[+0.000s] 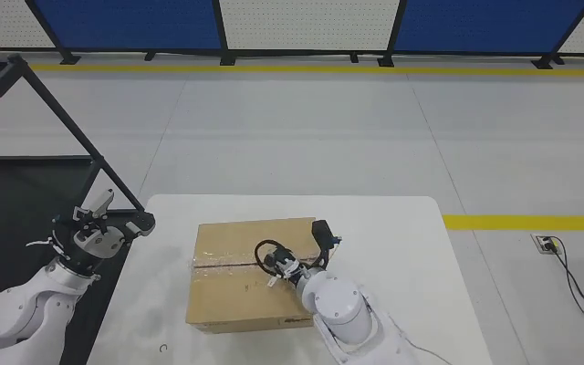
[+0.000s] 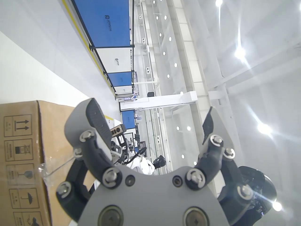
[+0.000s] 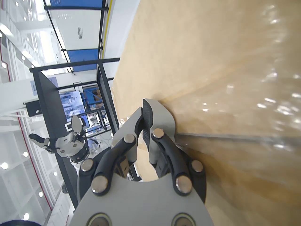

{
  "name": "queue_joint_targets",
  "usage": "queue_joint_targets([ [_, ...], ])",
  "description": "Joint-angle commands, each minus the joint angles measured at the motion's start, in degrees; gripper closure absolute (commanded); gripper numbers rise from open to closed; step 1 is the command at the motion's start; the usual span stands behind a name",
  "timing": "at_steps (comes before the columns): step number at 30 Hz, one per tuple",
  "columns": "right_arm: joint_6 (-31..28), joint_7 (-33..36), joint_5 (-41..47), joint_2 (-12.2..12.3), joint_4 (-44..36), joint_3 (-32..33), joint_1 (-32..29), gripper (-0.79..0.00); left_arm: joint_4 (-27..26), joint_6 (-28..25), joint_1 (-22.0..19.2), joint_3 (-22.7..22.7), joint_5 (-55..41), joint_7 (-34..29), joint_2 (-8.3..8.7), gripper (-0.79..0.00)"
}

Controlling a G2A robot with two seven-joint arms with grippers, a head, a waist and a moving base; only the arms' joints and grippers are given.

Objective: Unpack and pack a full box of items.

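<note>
Centrally, taped cardboard box [image 1: 224, 283] on smooth white table [image 1: 401, 274], right jaws closed above it, left jaws spread.

brown cardboard box [image 1: 245, 274] flat on the white table [image 1: 401, 274], flaps closed, clear tape along the top centre seam

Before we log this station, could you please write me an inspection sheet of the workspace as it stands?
Surface: white table, box at its middle.
Job's things: cardboard box, flaps closed, clear tape along the top seam.
Clutter: small dark speck near the table's front left, unidentifiable.
Grippers: left gripper open at the table's left edge, apart from the box; right gripper shut over the box's seam.
Cables: black cable looped at the right wrist; floor socket right of the table.
Surroundings: partitions, yellow floor lines, black frame at left.
</note>
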Motion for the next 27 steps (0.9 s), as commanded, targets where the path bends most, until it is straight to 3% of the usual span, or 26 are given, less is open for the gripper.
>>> queue_joint_targets([
  [1,0.66,-1.54,-0.84,0.33,-2.91,1.37,-2.45,0.000,0.00,0.00,0.00,0.00,0.00,0.00,0.00,-0.785],
  [8,-0.08,-4.94,-1.45,1.22,-11.18,6.01,-9.79,0.000,0.00,0.00,0.00,0.00,0.00,0.00,0.00,-0.785],
  [20,-3.75,-9.24,0.58,2.13,-18.60,13.98,-17.42,0.000,0.00,0.00,0.00,0.00,0.00,0.00,0.00,-0.785],
  [21,-5.05,-10.07,1.27,2.14,-19.19,14.71,-18.24,-0.040,0.00,0.00,0.00,0.00,0.00,0.00,0.00,-0.785],
  [23,-8.29,-12.87,2.90,2.09,-20.40,16.42,-19.94,-0.480,0.00,0.00,0.00,0.00,0.00,0.00,0.00,-0.785],
  [24,-10.28,-14.13,3.83,2.05,-20.75,17.05,-20.85,-0.785,0.00,0.00,0.00,0.00,0.00,0.00,0.00,-0.785],
  [27,-15.33,-15.96,4.54,2.14,-20.94,18.48,-22.78,-0.785,0.00,0.00,0.00,0.00,0.00,0.00,0.00,-0.785],
])
